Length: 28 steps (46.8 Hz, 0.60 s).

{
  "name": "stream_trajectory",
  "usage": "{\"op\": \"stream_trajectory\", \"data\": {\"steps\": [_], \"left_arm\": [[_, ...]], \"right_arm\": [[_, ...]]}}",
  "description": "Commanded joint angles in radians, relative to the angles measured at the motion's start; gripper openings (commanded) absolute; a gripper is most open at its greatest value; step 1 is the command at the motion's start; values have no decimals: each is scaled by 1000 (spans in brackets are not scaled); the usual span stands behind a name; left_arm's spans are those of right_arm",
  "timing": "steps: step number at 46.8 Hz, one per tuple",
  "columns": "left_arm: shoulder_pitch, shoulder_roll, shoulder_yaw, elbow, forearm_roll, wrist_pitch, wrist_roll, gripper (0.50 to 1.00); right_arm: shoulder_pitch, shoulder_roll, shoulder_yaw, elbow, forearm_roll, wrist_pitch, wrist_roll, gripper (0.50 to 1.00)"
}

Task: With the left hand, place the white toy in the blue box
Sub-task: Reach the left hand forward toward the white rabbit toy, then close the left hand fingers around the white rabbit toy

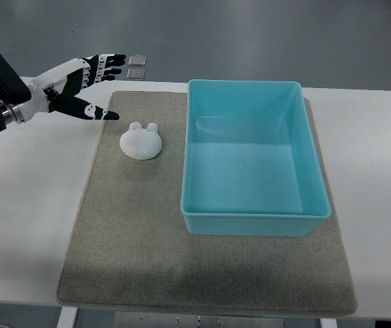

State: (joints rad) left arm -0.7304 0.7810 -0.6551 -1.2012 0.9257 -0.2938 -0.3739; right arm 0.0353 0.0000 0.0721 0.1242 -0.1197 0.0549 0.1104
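Note:
A white toy point(141, 142) shaped like a round head with two small ears lies on the grey mat point(134, 232), left of the blue box point(253, 217). The box is open-topped with nothing inside. My left hand point(98, 85) hovers at the upper left, above and to the left of the toy, apart from it. Its fingers point(106, 65) are spread and the thumb point(98, 112) points toward the mat; it holds nothing. The right arm is out of view.
The mat lies on a white table point(24, 225) whose far edge runs behind the box. Two small grey squares point(136, 66) sit on the floor beyond the table near my left fingertips.

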Motion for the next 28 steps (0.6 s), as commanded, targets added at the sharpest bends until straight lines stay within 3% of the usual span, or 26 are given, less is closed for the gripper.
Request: {"op": "stream_trajectory", "data": {"steps": [1,9,17,28], "left_arm": [[-1,20,0,-41,42,1,4,988],[-18,30,20,-78,255,19,4,981],[-55,27,118,-74,449,151,6,979],[-155,20,347,-48,464,280,9,975]], "right_arm": [[0,0,0,0,0,0,0,936],[0,0,0,0,0,0,0,936],[0,0,0,0,0,0,0,936],[0,0,0,0,0,0,0,936]]}}
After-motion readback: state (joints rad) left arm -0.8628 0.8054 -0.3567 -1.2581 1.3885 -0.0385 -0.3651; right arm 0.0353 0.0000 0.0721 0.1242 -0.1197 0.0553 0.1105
